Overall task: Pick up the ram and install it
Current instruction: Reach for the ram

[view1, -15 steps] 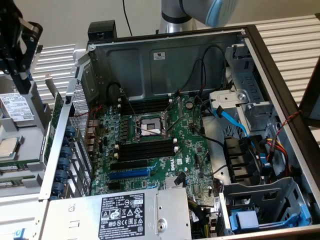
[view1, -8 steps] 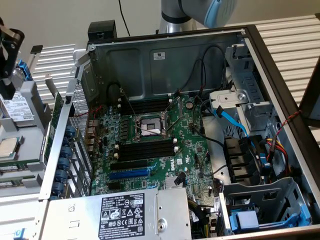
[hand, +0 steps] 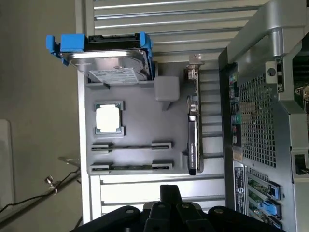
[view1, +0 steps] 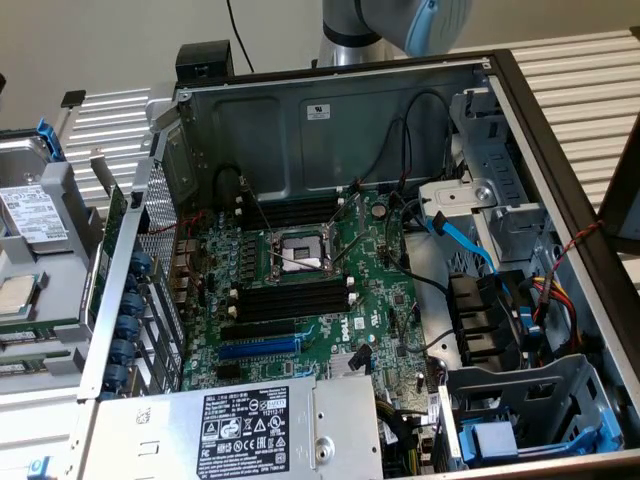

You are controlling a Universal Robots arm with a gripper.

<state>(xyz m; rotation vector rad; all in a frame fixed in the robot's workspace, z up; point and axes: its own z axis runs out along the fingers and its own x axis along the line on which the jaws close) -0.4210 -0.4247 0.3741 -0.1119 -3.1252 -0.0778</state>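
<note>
Closed gripper (hand: 170, 191) near the ram (hand: 131, 167) in tray (hand: 140, 116)

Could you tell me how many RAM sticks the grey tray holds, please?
2, both on edge in the grey tray: one ram stick beside the processor chip, the other ram stick just beyond it. None looks hidden.

Two ram sticks (hand: 131, 146) (hand: 131, 167), one processor (hand: 109, 118), one hard drive (hand: 113, 63), one card (hand: 192, 145)
</note>
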